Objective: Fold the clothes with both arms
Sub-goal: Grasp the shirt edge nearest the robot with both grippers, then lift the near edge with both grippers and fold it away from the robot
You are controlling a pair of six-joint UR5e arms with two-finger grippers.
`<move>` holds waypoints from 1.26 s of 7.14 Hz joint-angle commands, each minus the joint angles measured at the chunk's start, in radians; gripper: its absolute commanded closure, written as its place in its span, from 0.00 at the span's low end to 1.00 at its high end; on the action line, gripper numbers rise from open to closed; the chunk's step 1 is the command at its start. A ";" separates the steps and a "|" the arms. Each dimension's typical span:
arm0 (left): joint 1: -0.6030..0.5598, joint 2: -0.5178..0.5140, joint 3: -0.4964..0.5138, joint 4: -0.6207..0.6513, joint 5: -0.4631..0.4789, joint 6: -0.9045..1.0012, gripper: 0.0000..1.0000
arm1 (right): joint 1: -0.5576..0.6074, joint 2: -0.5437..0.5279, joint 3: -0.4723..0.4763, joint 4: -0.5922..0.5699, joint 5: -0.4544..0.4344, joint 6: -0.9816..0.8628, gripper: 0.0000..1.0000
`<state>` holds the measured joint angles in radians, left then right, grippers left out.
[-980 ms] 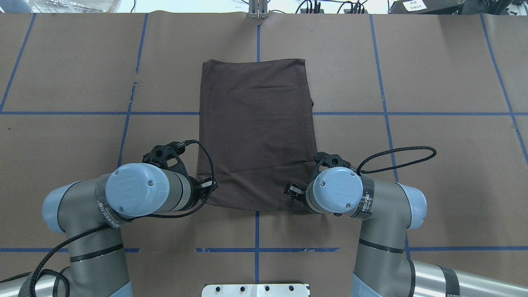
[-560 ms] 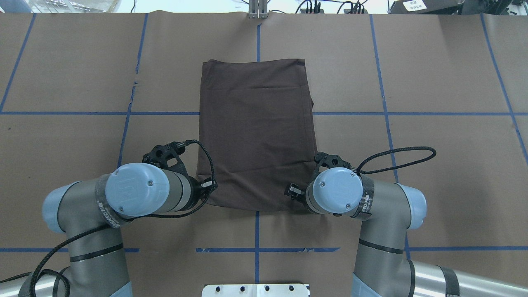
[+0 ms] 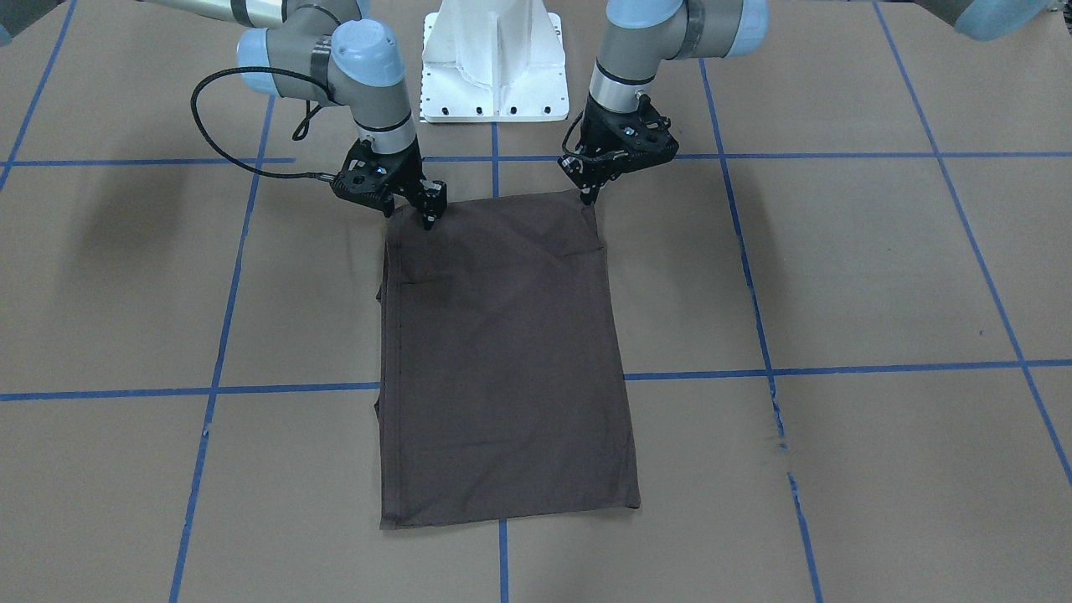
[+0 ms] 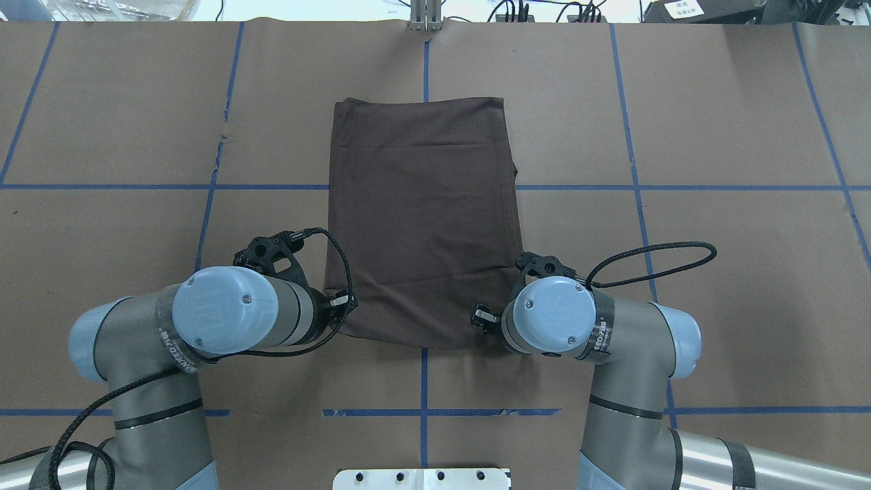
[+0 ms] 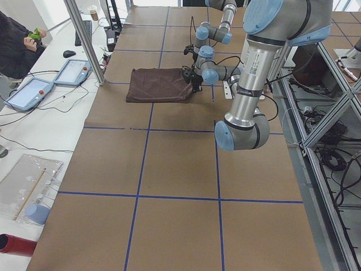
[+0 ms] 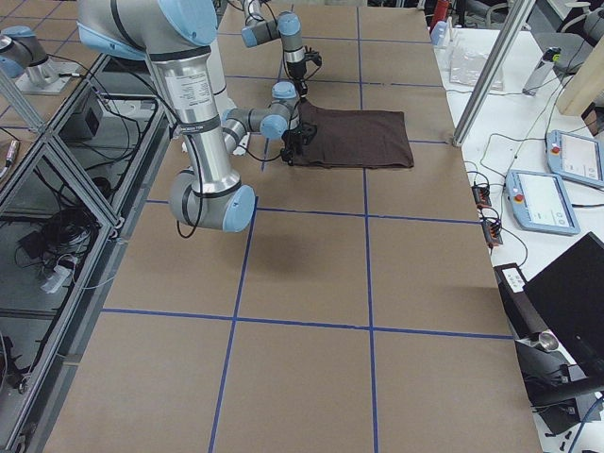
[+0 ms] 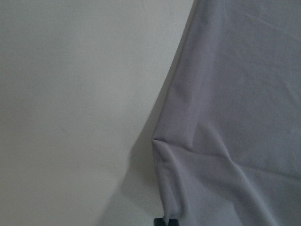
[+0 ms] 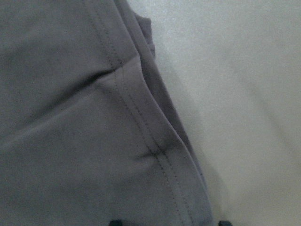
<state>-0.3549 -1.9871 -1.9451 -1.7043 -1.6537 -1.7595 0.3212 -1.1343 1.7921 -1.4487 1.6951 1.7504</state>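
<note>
Brown table (image 4: 748,272) gridded with blue tape (image 4: 423,381).

Folded T-shirt (image 4: 422,224) on taped table (image 4: 735,306)

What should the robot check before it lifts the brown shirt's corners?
1. Left tool shut on its T-shirt corner: ok, tips together on puckered cloth.
2. Right tool shut on its corner: not ok, tips apart astride the hem.
3. Both tools at the corners nearest the robot: ok.
4. T-shirt lying flat as a rectangle: not ok, left tool holds its corner up.
5. All layers caught: cannot tell.
</note>
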 commanded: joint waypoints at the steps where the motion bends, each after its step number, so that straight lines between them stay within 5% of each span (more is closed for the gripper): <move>1: -0.001 0.001 0.000 0.000 0.000 0.000 1.00 | 0.002 0.005 0.006 -0.001 0.000 0.000 1.00; 7: -0.003 -0.004 -0.003 0.000 -0.003 0.000 1.00 | 0.027 0.044 0.023 -0.003 -0.003 0.006 1.00; 9: 0.002 0.016 -0.081 0.002 -0.005 -0.001 1.00 | 0.036 0.012 0.116 0.001 0.012 0.005 1.00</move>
<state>-0.3557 -1.9823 -1.9781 -1.7033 -1.6574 -1.7597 0.3520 -1.1021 1.8507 -1.4496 1.6973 1.7553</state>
